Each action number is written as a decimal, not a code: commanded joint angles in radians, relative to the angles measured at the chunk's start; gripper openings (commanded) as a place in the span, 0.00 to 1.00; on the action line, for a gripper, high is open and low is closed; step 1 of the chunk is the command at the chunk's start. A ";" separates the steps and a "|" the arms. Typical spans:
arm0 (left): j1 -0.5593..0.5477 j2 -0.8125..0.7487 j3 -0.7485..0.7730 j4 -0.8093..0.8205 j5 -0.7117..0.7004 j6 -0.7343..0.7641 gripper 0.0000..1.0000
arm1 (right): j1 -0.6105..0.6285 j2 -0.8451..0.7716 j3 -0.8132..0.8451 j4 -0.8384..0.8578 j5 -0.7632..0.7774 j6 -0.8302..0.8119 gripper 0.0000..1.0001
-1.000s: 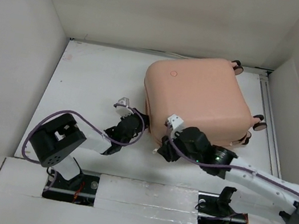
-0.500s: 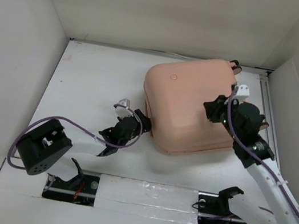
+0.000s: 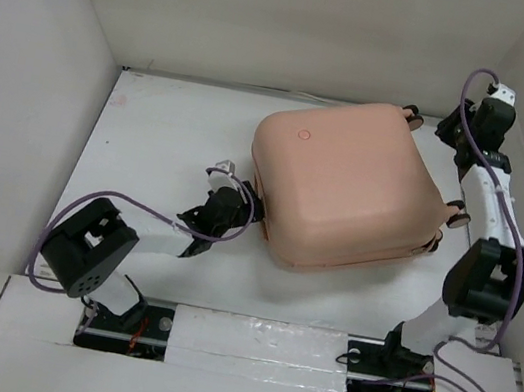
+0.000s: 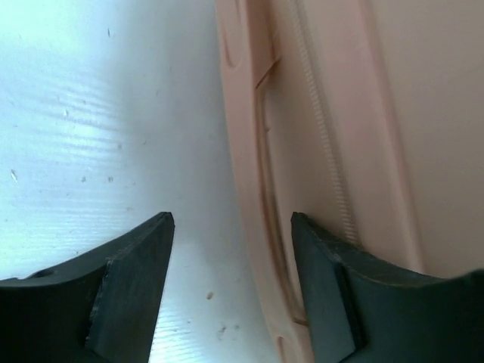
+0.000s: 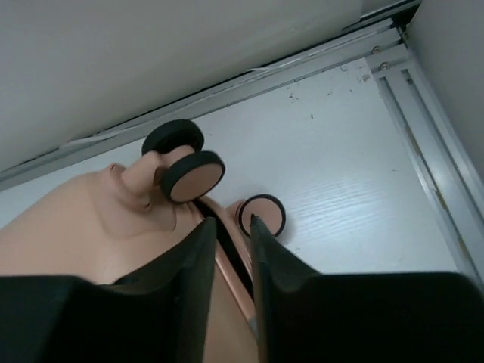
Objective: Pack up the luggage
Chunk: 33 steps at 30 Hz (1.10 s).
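The luggage (image 3: pixel 345 185) is a peach-pink suitcase lying flat at centre right, its round logo (image 3: pixel 304 134) facing up. My left gripper (image 3: pixel 243 203) is low at its left edge. In the left wrist view that gripper (image 4: pixel 231 219) is open, one finger over the table and the other over the luggage (image 4: pixel 363 113) side. My right gripper (image 3: pixel 449 127) is raised by the far right corner. In the right wrist view it (image 5: pixel 233 221) hovers over the luggage (image 5: pixel 68 234) seam near two wheels (image 5: pixel 193 174), jaws a narrow gap apart and holding nothing.
White walls box in the table on the left, back and right. A metal rail (image 3: pixel 471 192) runs along the right side, also seen as the rail (image 5: pixel 423 113) beyond the wheels. More wheels (image 3: pixel 458 217) stick out on the suitcase's right side.
My right arm swung from the suitcase's near edge, over its top, up to the far right corner. The suitcase shifted slightly. The left gripper stayed at the left edge.
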 commanded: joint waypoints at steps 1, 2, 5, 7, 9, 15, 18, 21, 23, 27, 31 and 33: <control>-0.006 0.046 0.066 0.072 0.083 0.037 0.57 | -0.015 0.124 0.100 -0.069 -0.075 -0.005 0.35; -0.006 0.059 0.086 0.072 0.094 0.051 0.49 | -0.015 0.145 0.116 -0.082 -0.095 -0.014 0.37; -0.006 0.091 0.098 0.061 0.094 0.051 0.31 | 0.018 0.217 0.144 -0.091 -0.108 -0.032 0.45; -0.006 0.120 0.098 0.061 0.094 0.060 0.07 | 0.037 0.266 0.205 -0.137 -0.152 -0.059 0.45; -0.006 0.120 0.109 0.061 0.094 0.060 0.00 | 0.061 0.339 0.247 -0.186 -0.198 -0.083 0.45; -0.015 -0.019 -0.017 0.114 0.074 0.039 0.00 | 0.179 0.514 0.455 -0.266 -0.359 -0.132 0.37; -0.067 -0.104 -0.096 0.115 0.031 0.025 0.00 | 0.260 0.594 0.648 -0.345 -0.410 -0.166 0.37; -0.134 -0.163 -0.164 0.115 0.008 -0.024 0.00 | 0.337 0.732 0.913 -0.470 -0.460 -0.203 0.37; -0.189 -0.176 -0.187 0.102 -0.056 -0.053 0.00 | 0.371 0.809 1.019 -0.497 -0.511 -0.203 0.38; -0.283 -0.196 -0.187 0.078 -0.086 -0.124 0.00 | 0.443 0.834 1.103 -0.423 -0.624 -0.194 0.41; -0.392 -0.184 -0.155 0.078 -0.173 -0.145 0.00 | 0.514 0.782 1.094 -0.343 -0.697 -0.184 0.46; -0.417 -0.155 -0.118 0.078 -0.187 -0.145 0.00 | 0.523 0.693 1.040 -0.311 -0.697 -0.184 0.47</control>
